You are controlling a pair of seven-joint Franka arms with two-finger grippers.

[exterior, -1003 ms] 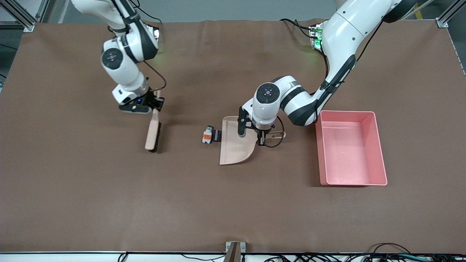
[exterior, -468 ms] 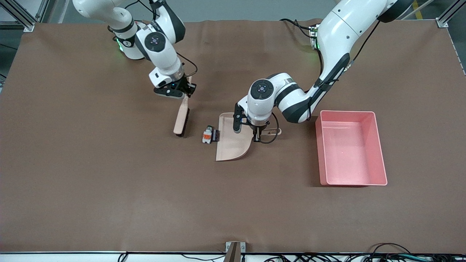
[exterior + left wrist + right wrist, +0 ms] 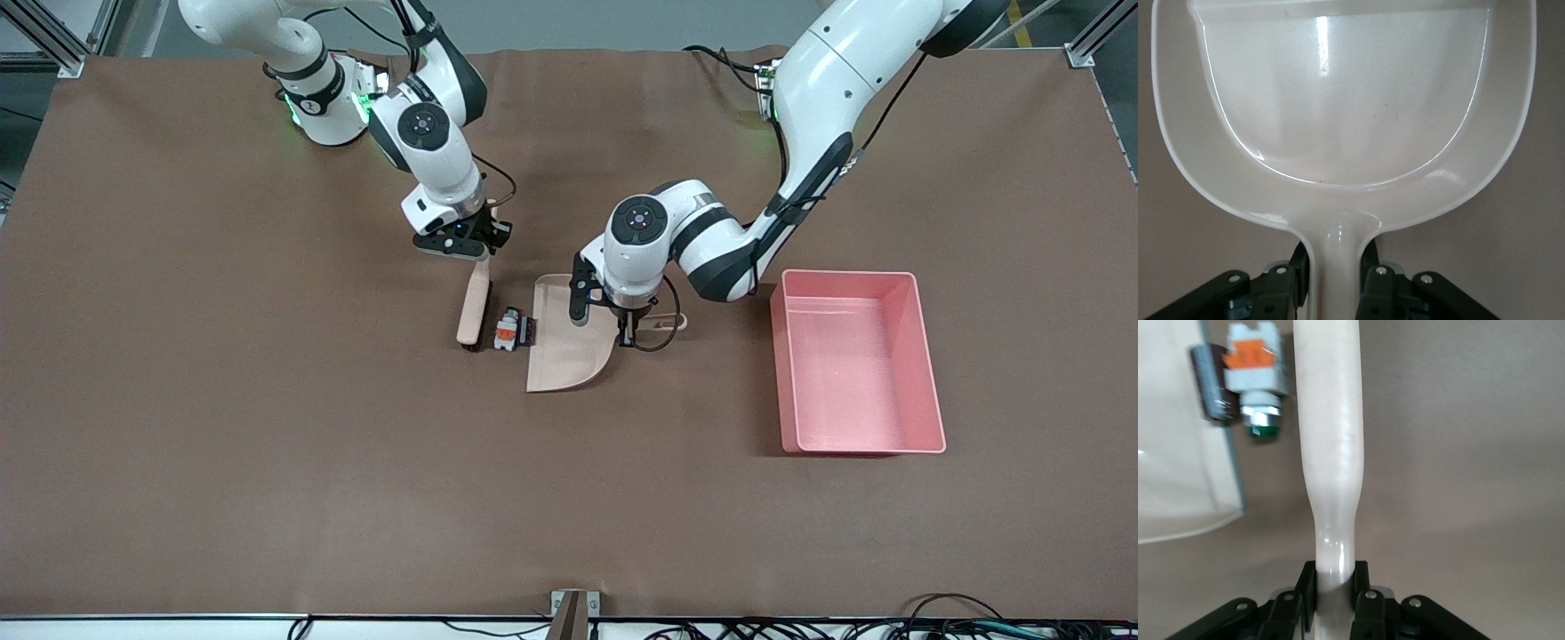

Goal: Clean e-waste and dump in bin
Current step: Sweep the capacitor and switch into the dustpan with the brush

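Two e-waste pieces on your worktop: one white-grey part with orange band and one small black block, touching each other, sitting between the brush and the open lip of the dustpan, black block right at the lip. One brush, beige, long narrow back, dark bristles down on the worktop, just beside the white-grey part. Your right hand is clamped tight on the brush handle. One dustpan, beige glossy plastic, flat, rounded back wall, nothing in it. Your left hand is closed on the dustpan's thin handle. One bin, pink smooth plastic tub, upright walls, rounded corners, toward the left arm's end, well apart from the dustpan. Brown matte worktop cover.
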